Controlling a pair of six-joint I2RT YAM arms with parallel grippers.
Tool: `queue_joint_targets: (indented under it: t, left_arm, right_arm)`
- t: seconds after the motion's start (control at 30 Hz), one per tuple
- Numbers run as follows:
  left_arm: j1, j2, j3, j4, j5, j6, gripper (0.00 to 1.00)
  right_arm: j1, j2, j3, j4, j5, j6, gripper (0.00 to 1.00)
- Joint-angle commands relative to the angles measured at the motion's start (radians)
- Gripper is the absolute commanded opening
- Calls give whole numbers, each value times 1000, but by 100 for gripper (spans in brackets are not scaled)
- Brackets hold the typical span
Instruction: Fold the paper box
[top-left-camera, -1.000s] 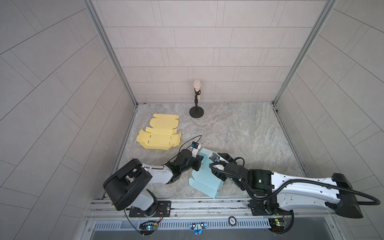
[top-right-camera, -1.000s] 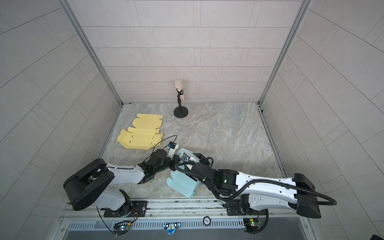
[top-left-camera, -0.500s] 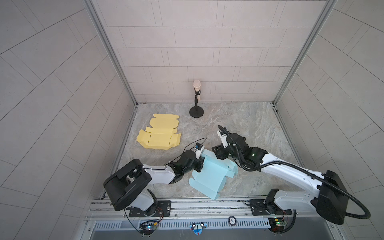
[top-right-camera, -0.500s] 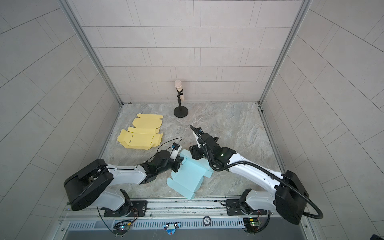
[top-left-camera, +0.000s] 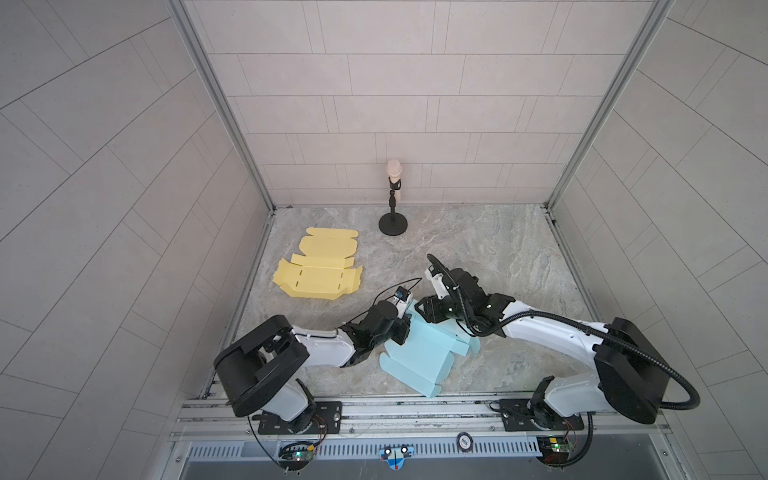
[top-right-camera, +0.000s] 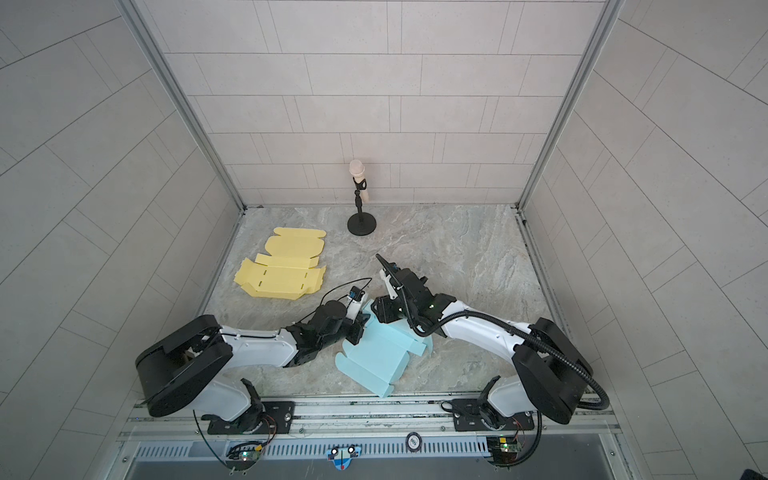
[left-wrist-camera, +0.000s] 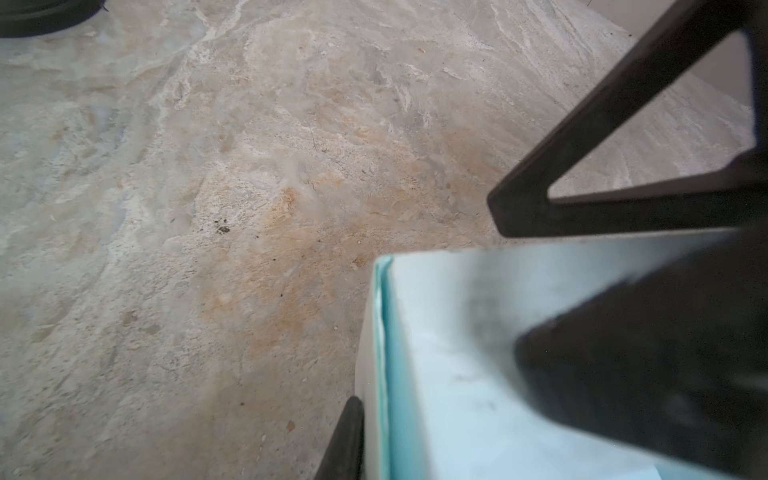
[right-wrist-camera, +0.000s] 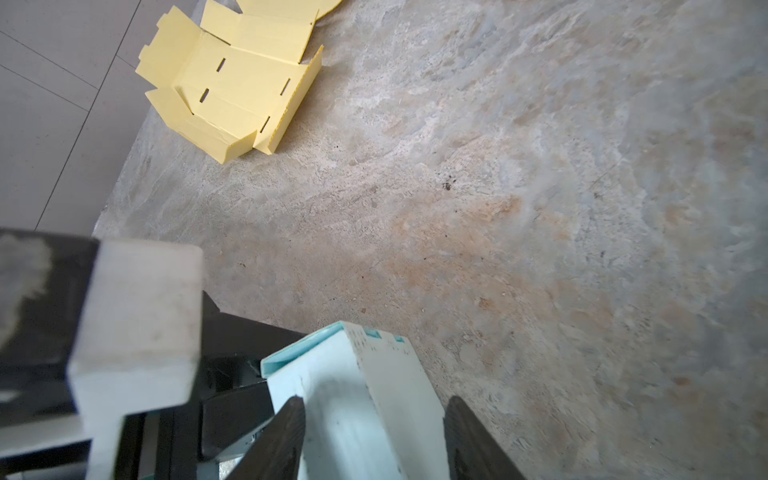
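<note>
Task thing: the blue paper box (top-left-camera: 419, 357) lies on the stone table (top-left-camera: 478, 249), close to the front edge and about midway between my two bases. It is only partly folded. Its near panels lie flat and some walls and flaps stand up at its far end.

My left gripper (top-left-camera: 405, 324): I have it at the far left corner of the blue paper box. My jaws here are narrow. In my left wrist view they pinch a thin upright blue wall, with one of my fingers (left-wrist-camera: 345, 436) on each face of it.

My right gripper (top-left-camera: 422, 309): I have it at the far end of the same box, just beside my left gripper. My jaws stand part-way apart. In my right wrist view my fingers (right-wrist-camera: 286, 432) sit on either side of a raised blue panel. I cannot tell whether they press on it or only straddle it.

My arms: both reach in low from the front rail and meet over the far edge of the box.

Yellow box blank (top-left-camera: 318, 276): it lies unfolded and flat on the far left of the table, near the left wall and well apart from the blue box.

Microphone stand (top-left-camera: 392, 208): it is upright on a round black base at the back middle of the table, near the rear wall and well apart from both my grippers.
</note>
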Motion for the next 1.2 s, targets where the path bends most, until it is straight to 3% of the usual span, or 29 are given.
queue_joint_targets:
  t: [0.0,0.37,0.77,1.17]
  left_arm:
    - [-6,32,22,54,-49,13,15]
    - [-7,104,5,221,-101,39,23]
    - [-6,134,-7,291,-109,59,13]
    - [-7,187,2,323,-107,75,19]
  right_arm:
    - [-11,14,-29,32,-29,37,52]
    - [-14,18,-100,117,-48,115,47]
    - [-14,-31,-154,199,-21,232,47]
    - [-12,-93,-240,244,5,308,49]
